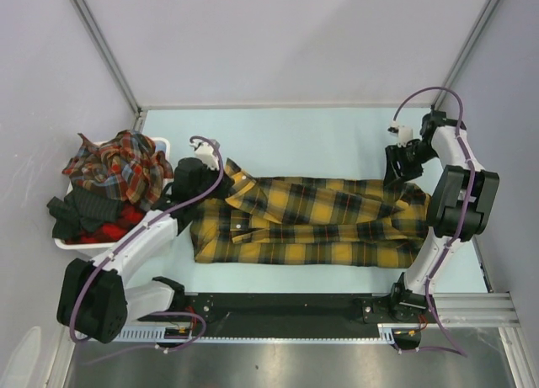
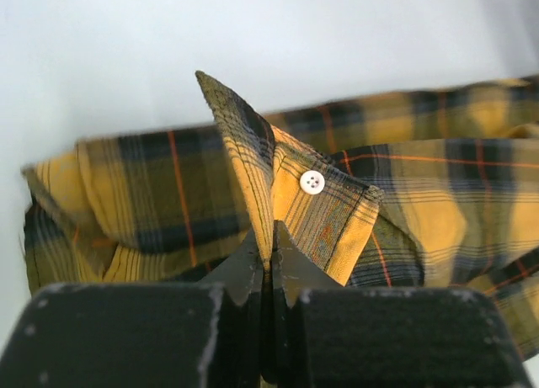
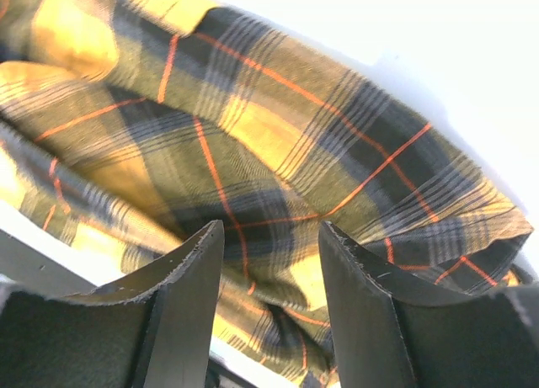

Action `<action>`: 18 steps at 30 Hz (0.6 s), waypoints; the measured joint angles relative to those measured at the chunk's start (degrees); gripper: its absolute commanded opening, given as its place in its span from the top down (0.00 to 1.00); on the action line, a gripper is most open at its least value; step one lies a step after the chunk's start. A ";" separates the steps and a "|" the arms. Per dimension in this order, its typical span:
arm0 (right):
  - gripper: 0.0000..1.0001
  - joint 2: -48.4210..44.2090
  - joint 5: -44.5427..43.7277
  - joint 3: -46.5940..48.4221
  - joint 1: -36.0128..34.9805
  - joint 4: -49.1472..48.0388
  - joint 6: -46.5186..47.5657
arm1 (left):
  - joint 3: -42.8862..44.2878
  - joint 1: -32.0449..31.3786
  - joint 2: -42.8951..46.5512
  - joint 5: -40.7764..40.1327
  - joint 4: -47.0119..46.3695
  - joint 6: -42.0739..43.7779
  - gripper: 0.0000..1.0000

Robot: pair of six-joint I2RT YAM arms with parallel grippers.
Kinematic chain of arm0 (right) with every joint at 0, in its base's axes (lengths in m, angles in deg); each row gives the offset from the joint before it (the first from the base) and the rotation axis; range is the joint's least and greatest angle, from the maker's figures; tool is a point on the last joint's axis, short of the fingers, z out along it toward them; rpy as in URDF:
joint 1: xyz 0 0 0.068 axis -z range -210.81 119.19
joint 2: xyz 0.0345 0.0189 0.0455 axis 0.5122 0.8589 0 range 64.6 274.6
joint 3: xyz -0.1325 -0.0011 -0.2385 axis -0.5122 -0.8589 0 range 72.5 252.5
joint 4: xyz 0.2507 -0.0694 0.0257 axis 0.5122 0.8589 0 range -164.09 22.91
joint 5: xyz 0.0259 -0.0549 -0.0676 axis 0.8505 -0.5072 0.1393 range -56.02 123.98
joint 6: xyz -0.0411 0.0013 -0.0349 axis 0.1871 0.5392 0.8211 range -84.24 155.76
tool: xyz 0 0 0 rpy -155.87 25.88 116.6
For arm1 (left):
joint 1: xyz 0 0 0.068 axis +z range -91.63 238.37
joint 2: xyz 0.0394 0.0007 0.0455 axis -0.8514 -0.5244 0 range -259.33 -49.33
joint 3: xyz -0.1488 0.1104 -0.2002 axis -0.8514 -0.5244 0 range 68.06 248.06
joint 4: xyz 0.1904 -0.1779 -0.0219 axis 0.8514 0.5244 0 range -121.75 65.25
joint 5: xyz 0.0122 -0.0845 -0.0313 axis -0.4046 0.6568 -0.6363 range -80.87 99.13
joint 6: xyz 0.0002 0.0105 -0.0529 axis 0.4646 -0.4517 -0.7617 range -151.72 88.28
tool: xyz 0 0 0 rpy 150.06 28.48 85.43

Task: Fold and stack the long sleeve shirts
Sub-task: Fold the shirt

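Mustard plaid shirt (image 1: pixel 320 220) stretched flat on the counter (image 1: pixel 320 140) between the two hands.
Left hand (image 2: pixel 271 236) is pressed together on a raised sleeve cuff at the shirt's hem end, pinching it just below a white button (image 2: pixel 312 182); the cuff's point stands up above the fingertips. Right hand (image 3: pixel 271 228) is at the shirt's other end, its fingers spread, plaid cloth showing in the gap beyond them; whether they touch it I cannot tell. On the left hand's outer side, just beside it, a white basket (image 1: pixel 63 243) at the counter's edge holds a heap of red shirts (image 1: pixel 118 165).
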 measured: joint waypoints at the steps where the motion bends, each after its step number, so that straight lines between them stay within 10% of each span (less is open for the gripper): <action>1: 0.47 0.00 0.46 0.57 0.00 0.98 0.37 | -1.20 0.39 -0.66 -0.33 -0.39 -0.42 0.93; 10: 0.47 0.00 1.97 1.14 -0.55 6.64 2.58 | -4.96 2.43 -4.24 -1.25 4.52 -2.99 0.52; 12: 0.47 0.00 1.75 1.14 -0.61 7.39 2.95 | -4.79 3.85 -3.93 -0.87 7.39 -2.62 0.34; 13: 0.47 0.00 1.51 1.16 -0.57 7.69 3.04 | -4.57 4.46 -3.39 -0.37 8.98 -1.95 0.03; 18: 0.43 0.00 -0.02 2.67 2.56 9.70 3.06 | 1.31 5.11 0.33 10.60 15.34 7.34 0.01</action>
